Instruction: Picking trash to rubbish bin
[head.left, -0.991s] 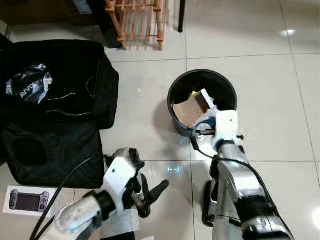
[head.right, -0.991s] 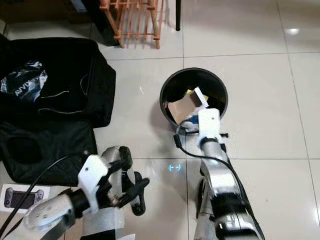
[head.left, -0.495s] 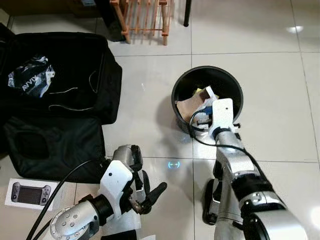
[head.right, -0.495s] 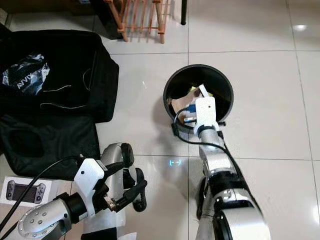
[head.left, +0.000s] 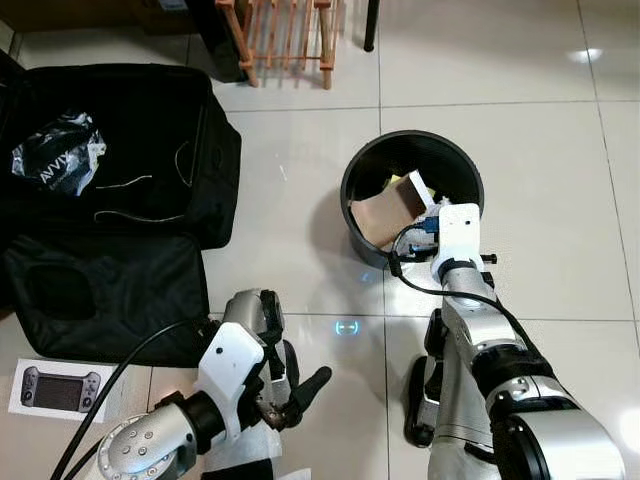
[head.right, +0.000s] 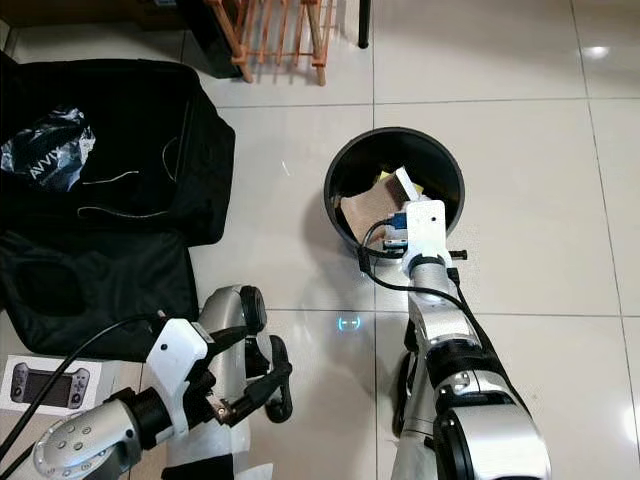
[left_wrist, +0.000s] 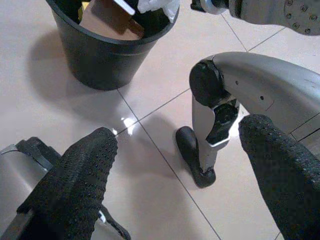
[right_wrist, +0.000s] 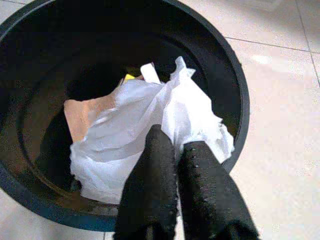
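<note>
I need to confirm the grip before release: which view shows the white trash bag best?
The right wrist view: the white bag hangs over the bin, pinched by the right gripper. In the eye views the arm mostly hides it; the left wrist view catches a white corner.

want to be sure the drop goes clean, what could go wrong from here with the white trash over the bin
The right gripper is shut on the crumpled white plastic above the black bin. Two risks:

1. The plastic is light and bunched around the fingertips, so it may cling when the fingers open instead of dropping.

2. The bin already holds a cardboard piece standing up toward the rim, so the plastic could settle on top of it and slide over the near edge onto the floor tiles.
</note>
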